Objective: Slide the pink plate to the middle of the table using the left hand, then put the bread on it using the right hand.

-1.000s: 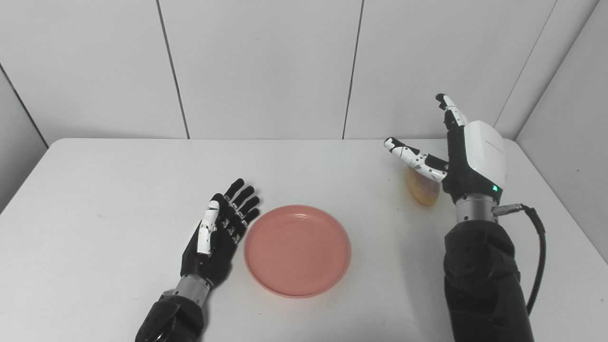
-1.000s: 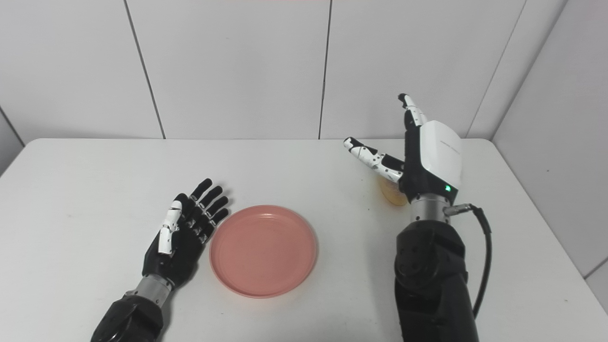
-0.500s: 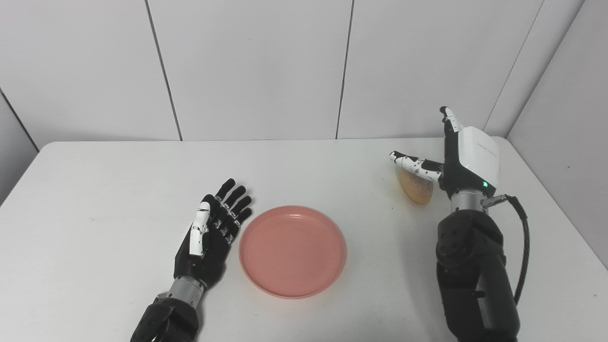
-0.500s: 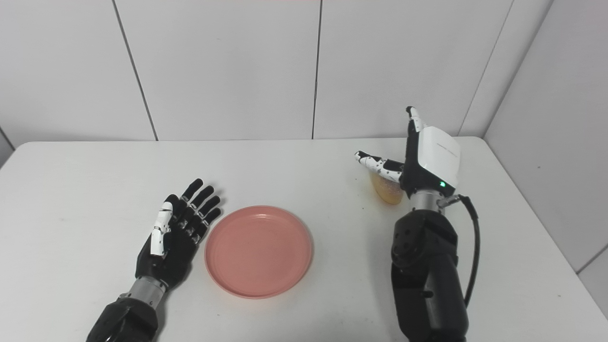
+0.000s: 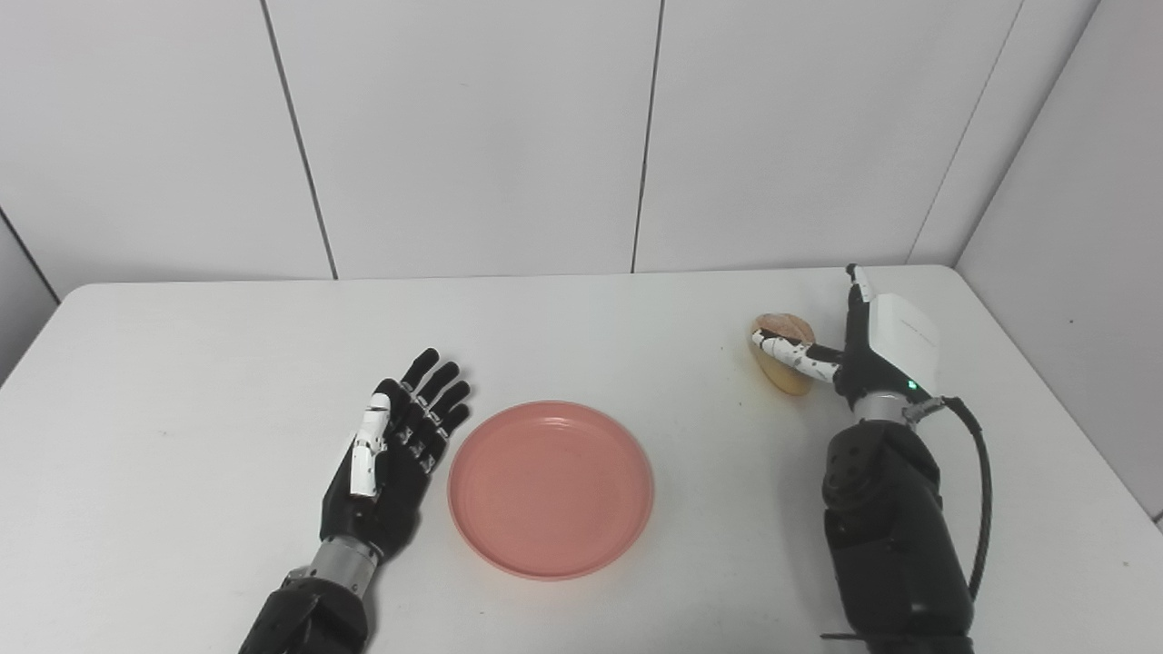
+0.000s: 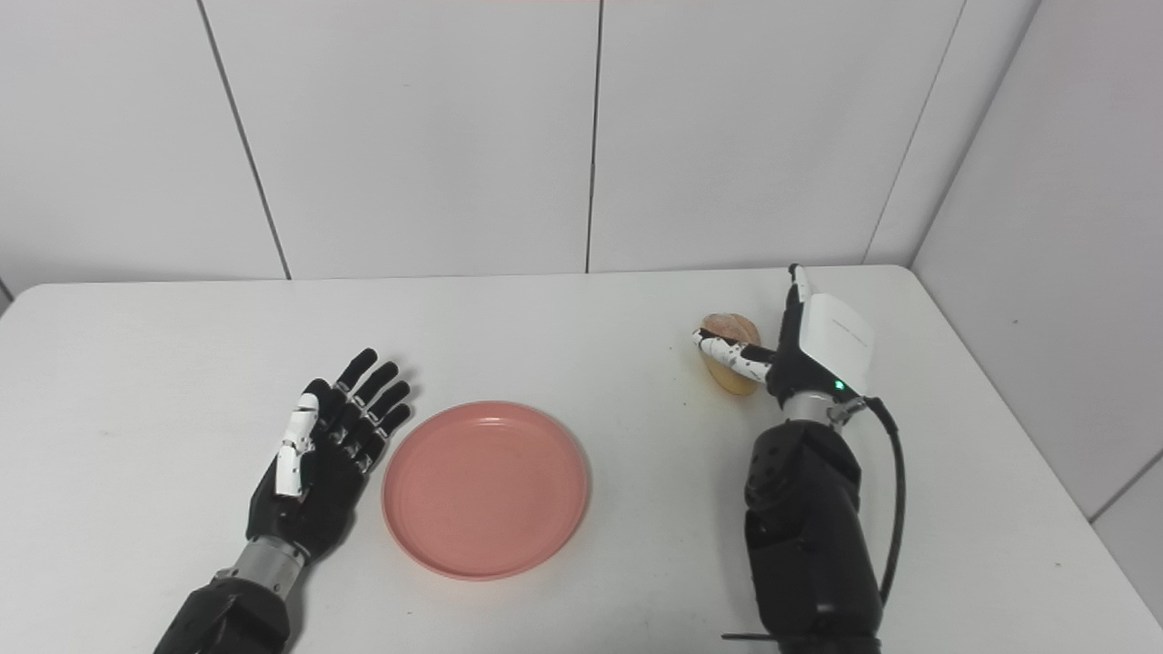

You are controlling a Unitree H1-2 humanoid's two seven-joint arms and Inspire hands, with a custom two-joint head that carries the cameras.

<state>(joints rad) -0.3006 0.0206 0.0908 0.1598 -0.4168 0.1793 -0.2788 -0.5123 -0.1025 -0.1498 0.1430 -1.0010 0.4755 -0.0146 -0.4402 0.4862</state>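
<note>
The pink plate (image 5: 551, 489) is sitting near the front middle of the white table (image 5: 182, 363), with the left hand (image 5: 392, 455) lying just beside its left rim, palm up, fingers spread and holding nothing. Farther back on the right, the right hand (image 5: 872, 350) is standing edge-on beside the bread (image 5: 783, 365), its thumb reaching across the loaf's front; whether it is gripping the bread cannot be told. A black cable (image 5: 979, 509) is looping beside the right forearm. White wall panels (image 5: 472, 127) are rising behind the table.
</note>
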